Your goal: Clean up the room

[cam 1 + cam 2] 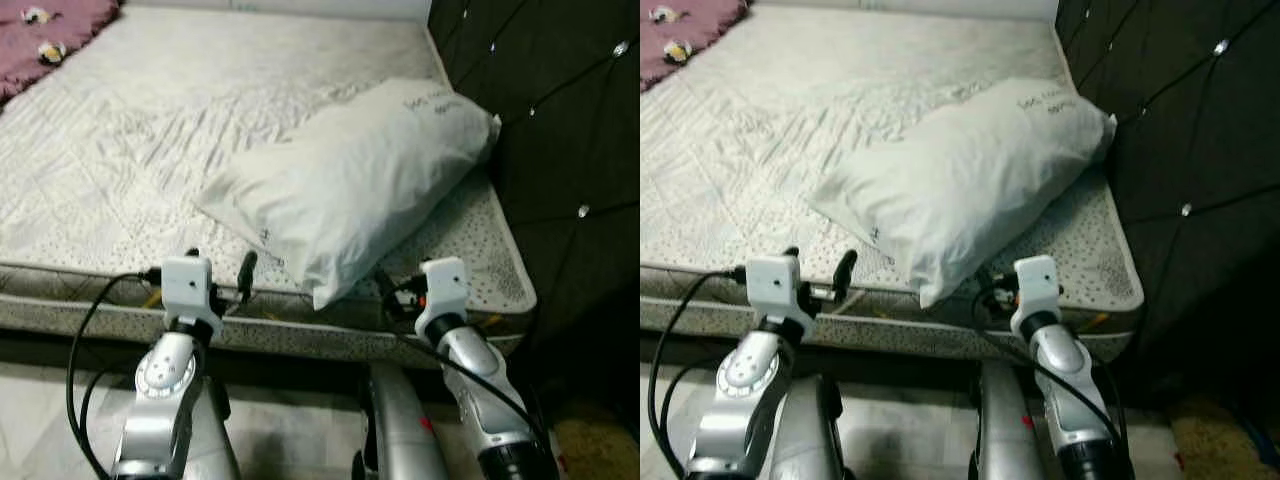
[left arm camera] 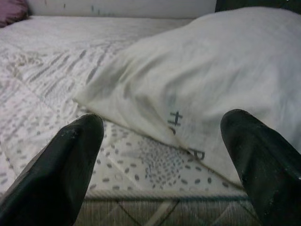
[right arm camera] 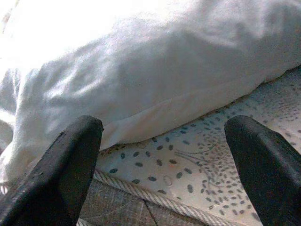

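Two grippers flank the pillow [image 1: 350,185] corner.
Left gripper [image 2: 160,155] and right gripper [image 3: 164,155], jaws spread and empty; pillow's long axis slants away toward the right.

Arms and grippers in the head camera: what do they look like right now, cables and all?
Both arms are silver metal. Each wrist carries a white boxy camera block; the left gripper and right gripper have long black fingers. Black cables loop from each wrist. The right wrist shows a small red mark.

**Camera setup**

Head stereo pair: looking forward and down over bed [image 1: 120,150], near its front edge. Wrist cams: low, close, aimed along fingers across the mattress edge. Shared by all four: pillow [image 1: 350,180].
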You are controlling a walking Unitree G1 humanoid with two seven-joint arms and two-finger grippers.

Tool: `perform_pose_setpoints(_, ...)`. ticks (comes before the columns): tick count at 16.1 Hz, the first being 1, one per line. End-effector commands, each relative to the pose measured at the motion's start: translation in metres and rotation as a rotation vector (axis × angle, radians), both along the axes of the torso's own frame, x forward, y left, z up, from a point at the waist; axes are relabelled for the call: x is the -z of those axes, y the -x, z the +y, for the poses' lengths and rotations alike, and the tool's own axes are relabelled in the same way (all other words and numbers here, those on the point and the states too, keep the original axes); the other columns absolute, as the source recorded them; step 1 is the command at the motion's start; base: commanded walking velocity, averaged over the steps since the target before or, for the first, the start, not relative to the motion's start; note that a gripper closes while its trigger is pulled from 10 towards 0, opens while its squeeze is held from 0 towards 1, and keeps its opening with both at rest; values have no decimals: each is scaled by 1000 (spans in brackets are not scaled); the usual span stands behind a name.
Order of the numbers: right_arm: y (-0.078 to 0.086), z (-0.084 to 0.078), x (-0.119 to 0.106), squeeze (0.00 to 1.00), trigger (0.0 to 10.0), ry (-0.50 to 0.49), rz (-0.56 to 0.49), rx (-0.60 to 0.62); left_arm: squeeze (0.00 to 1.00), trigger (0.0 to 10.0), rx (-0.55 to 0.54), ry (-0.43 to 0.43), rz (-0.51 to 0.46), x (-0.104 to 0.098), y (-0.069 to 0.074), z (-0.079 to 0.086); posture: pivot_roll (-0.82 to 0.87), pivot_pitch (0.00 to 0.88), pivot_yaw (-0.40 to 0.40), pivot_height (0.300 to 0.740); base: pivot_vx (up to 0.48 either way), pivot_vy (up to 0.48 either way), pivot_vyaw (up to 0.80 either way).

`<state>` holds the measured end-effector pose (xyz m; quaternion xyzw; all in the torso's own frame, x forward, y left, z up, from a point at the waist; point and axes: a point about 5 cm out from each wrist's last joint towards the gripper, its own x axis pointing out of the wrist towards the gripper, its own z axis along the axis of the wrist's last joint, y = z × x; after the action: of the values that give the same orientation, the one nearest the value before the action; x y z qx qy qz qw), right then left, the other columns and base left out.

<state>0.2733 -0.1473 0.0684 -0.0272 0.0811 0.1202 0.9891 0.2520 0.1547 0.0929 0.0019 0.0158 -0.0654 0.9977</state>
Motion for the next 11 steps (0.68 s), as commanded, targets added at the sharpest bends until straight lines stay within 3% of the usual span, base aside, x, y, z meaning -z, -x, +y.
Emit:
perform_pose_setpoints(1,2,0,1,0,10000,1,12,-5,0,10000,-4,-2,6,0,2,0,-27,58,-33,483,0,0,0)
perform_pose_setpoints(4,1,5,3,0,10000,-13,53,-102,0,10000,-15,-5,9,0,3,-1,-24,57,-35,483,0,0,0)
perform_pose_setpoints(6,-2,17,3,0,10000,-24,83,-227,0,10000,-116,-70,34,2,13,17,-4,57,-33,483,0,0,0)
perform_pose_setpoints(8,-11,34,-2,0,10000,-56,86,-324,0,10000,-210,-112,68,7,32,39,54,62,-47,483,0,0,0)
perform_pose_setpoints(11,-26,59,-10,0,10000,-127,101,-381,0,10000,-255,-126,80,5,44,47,112,72,-73,483,0,0,0)
